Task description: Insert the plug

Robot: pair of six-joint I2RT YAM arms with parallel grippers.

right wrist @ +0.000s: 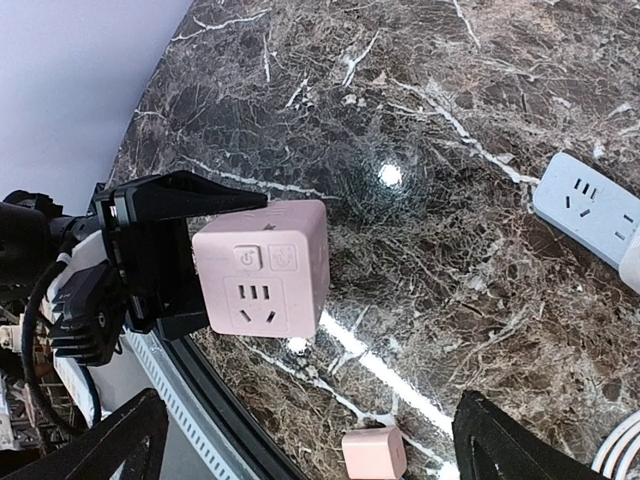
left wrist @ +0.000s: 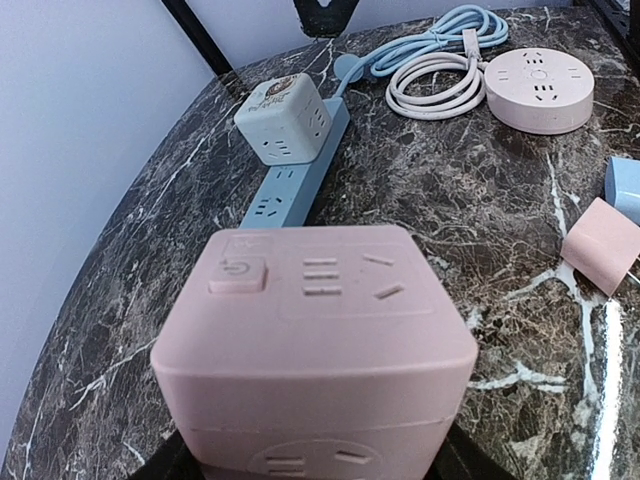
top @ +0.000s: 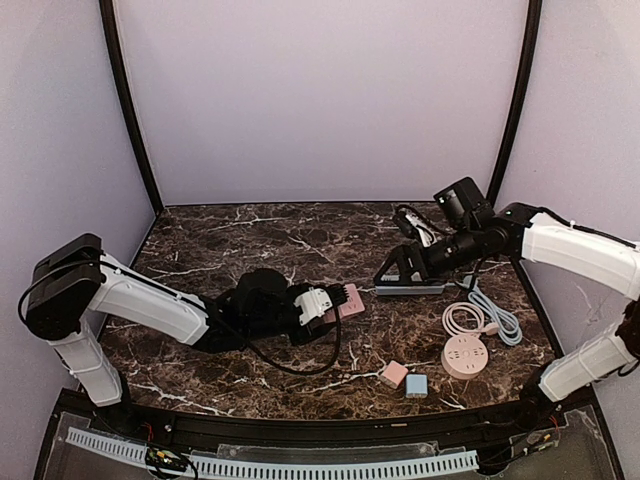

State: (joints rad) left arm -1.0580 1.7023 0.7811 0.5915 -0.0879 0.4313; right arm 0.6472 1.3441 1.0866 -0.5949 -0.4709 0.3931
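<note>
**A:** Where is the pink cube socket [right wrist: 265, 268] at this moment?

**B:** It is between the left fingers [right wrist: 165, 200]. They are about half open and clamp it on two opposite sides. One face, with a power button and socket holes, is turned toward the right arm. The cube is near the middle of the desk [top: 250, 235], but I cannot tell whether it touches the marble.

**A:** And the right fingers [right wrist: 110, 440]?

**B:** They are spread fully wide and have nothing between them. From above they hang over the near end of the blue power strip [top: 410, 290], and they point toward the cube.

**A:** What is around the strip?

**B:** A pale cube adapter [left wrist: 283, 118] sits plugged on it. Beside it lie a coiled white cable [left wrist: 435, 90], a light blue cable [left wrist: 440, 30] and a round pink socket [left wrist: 538, 88]. Nearer to the arms, a small pink block [top: 393, 374] and a small blue block [top: 416, 385] lie just beside each other, well apart from the held cube.
</note>
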